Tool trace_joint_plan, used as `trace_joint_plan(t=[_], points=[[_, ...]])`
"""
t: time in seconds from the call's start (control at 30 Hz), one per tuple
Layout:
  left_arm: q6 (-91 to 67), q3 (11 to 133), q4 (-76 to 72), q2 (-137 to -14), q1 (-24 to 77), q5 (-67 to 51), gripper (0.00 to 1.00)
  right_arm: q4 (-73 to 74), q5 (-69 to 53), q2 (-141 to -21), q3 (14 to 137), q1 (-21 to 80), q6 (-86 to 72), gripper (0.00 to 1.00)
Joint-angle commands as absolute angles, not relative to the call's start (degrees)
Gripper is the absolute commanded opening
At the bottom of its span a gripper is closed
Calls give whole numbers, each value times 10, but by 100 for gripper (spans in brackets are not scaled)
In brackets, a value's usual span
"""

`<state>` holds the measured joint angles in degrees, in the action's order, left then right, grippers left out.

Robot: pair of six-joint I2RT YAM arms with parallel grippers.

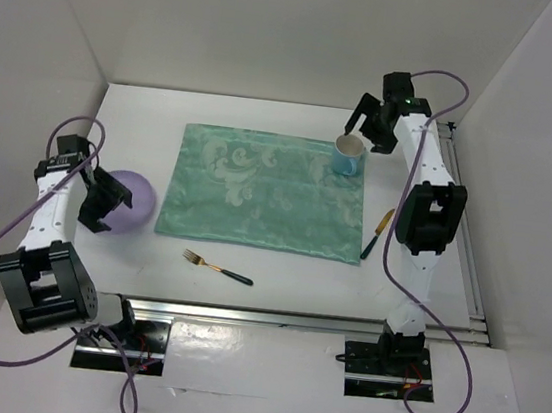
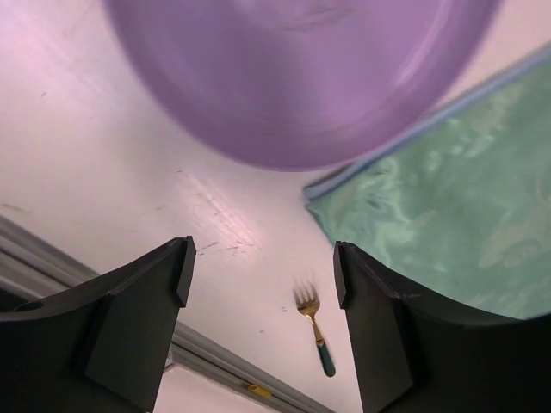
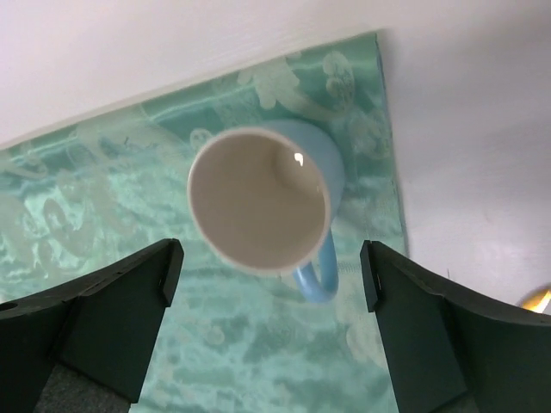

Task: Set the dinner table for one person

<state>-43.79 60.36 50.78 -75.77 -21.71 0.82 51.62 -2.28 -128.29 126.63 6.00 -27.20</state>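
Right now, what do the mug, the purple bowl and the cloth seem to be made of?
Mug: likely glazed ceramic; glossy white inside with a light glint, blue outside.
Purple bowl: probably plastic, smooth and evenly coloured, though blurred.
Cloth: woven fabric, teal with a paler floral pattern.

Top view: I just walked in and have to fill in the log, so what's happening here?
Two arms are setting the table. The right gripper hangs over the mug on the cloth's far right corner, jaws open, not touching it. The left gripper, also open, faces the purple bowl left of the cloth. The fork and knife lie on the table beside the cloth.
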Motion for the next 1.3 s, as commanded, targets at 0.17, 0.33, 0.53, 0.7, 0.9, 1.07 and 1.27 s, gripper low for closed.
trace_joint_plan(t=[0.17, 0.33, 0.53, 0.7, 0.9, 1.07, 1.27], points=[[-504, 532, 432, -815, -301, -55, 81, 483, -11, -1063, 1134, 62, -251, 98], [-553, 506, 358, -821, -307, -48, 80, 419, -29, -968, 1011, 62, -226, 98], [-581, 499, 340, -860, -312, -6, 69, 445, -10, -926, 948, 50, -207, 98], [-592, 494, 327, -879, -312, -6, 53, 450, 4, -883, 886, 45, -207, 98], [-586, 503, 330, -885, -312, -6, 5, 462, 17, -864, 864, 29, -202, 98], [-569, 549, 337, -825, -292, -24, 0, 473, 33, -859, 884, 24, -197, 98], [-532, 673, 366, -792, -211, -15, 0, 484, 33, -859, 884, 24, -197, 98]])
